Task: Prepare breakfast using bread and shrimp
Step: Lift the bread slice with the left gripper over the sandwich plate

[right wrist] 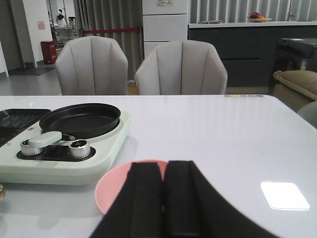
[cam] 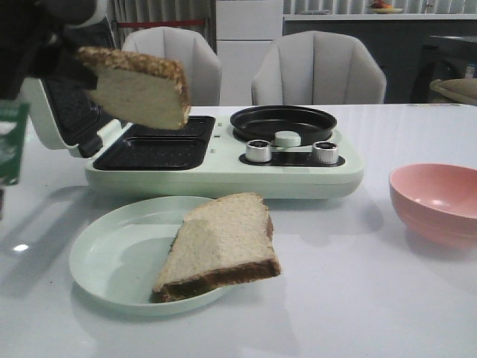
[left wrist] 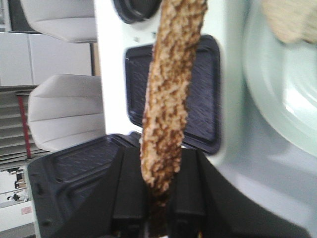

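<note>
My left gripper (cam: pixel 65 66) is shut on one corner of a bread slice (cam: pixel 141 93) and holds it tilted in the air above the open dark sandwich plates (cam: pixel 153 153) of the pale green breakfast maker (cam: pixel 223 170). In the left wrist view the slice (left wrist: pixel 171 99) is seen edge-on between the fingers of the left gripper (left wrist: pixel 161 166). The second slice (cam: pixel 220 242) lies on the pale green plate (cam: pixel 104 261), overhanging its rim. My right gripper (right wrist: pixel 164 168) is shut, over the near side of the pink bowl (right wrist: pixel 116 183). I see no shrimp; only a tiny orange fleck shows in the finger seam.
The maker's lid (cam: pixel 63 112) stands open at the left. Its round black pan (cam: pixel 283 121) and two metal knobs (cam: pixel 258 151) are on the right half. The pink bowl (cam: pixel 436 201) sits at the right. Two grey chairs (cam: pixel 317 71) stand behind the table.
</note>
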`<action>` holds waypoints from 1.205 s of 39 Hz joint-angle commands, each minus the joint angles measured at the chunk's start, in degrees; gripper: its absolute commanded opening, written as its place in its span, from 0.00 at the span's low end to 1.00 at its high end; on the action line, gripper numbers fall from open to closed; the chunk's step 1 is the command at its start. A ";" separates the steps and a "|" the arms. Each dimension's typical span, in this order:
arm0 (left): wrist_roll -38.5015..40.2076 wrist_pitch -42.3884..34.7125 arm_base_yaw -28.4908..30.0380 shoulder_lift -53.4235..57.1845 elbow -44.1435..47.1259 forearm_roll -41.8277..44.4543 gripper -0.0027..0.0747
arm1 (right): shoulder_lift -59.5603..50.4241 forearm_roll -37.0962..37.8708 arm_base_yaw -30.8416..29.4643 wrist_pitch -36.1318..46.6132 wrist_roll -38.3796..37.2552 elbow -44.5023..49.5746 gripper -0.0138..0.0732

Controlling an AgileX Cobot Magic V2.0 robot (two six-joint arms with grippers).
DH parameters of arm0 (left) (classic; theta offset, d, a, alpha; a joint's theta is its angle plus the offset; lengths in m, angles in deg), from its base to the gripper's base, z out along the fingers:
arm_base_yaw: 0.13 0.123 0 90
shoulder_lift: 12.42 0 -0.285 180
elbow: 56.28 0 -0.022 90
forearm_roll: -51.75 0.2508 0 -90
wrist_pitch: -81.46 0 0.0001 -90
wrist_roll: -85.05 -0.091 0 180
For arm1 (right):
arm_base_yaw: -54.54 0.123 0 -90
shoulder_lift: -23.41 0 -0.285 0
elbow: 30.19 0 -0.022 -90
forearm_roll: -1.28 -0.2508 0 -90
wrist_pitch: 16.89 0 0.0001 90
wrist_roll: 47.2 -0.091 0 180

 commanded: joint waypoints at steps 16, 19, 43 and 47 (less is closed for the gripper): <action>0.78 -5.93 9.31 -15.01 -22.49 2.67 0.19 | -1.25 0.63 -0.26 5.14 0.08 -0.82 0.31; 0.78 -9.49 11.17 -17.25 -25.42 2.67 0.19 | -1.25 0.63 -0.26 5.14 0.08 -0.82 0.31; 0.78 -23.58 22.48 -35.13 -41.65 2.58 0.19 | -1.25 0.63 -0.26 5.14 0.08 -0.82 0.31; 0.78 -23.90 23.01 -37.75 -41.90 2.45 0.19 | -1.25 0.63 -0.26 5.14 0.08 -0.82 0.31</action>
